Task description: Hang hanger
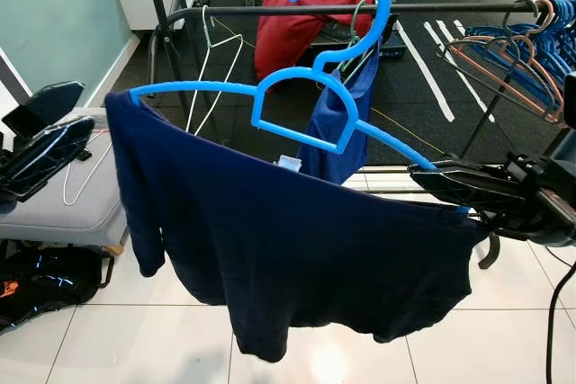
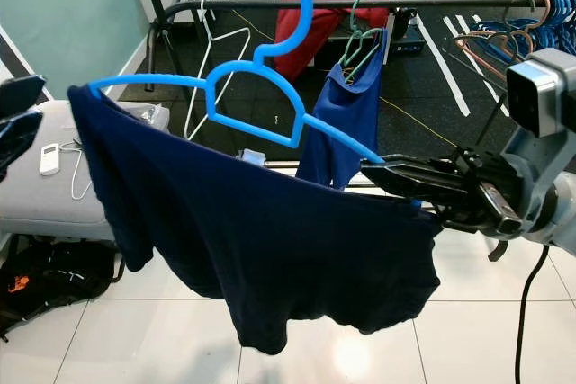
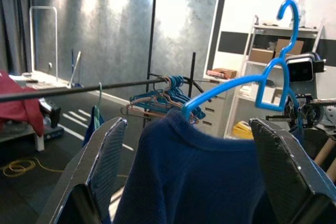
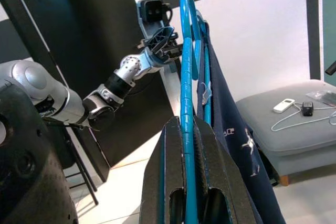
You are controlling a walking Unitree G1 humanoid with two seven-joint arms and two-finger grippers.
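Right gripper [image 2: 405,175], at four o'clock, fingers clamped on the hanger [image 1: 297,105] tip. Left gripper [image 1: 45,146] fingers apart. The draped sweater [image 1: 288,249] makes it heavy and floppy; steady its other end.

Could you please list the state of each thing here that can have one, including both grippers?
blue hanger: held up in front of the rail, not yet hooked on.
navy shirt: draped on the blue hanger, hanging down.
right gripper: shut on the blue hanger's arm.
left gripper: open, fingers apart beside the shirt's shoulder.
clothes rail: carries a blue garment and a bunch of bare hangers.
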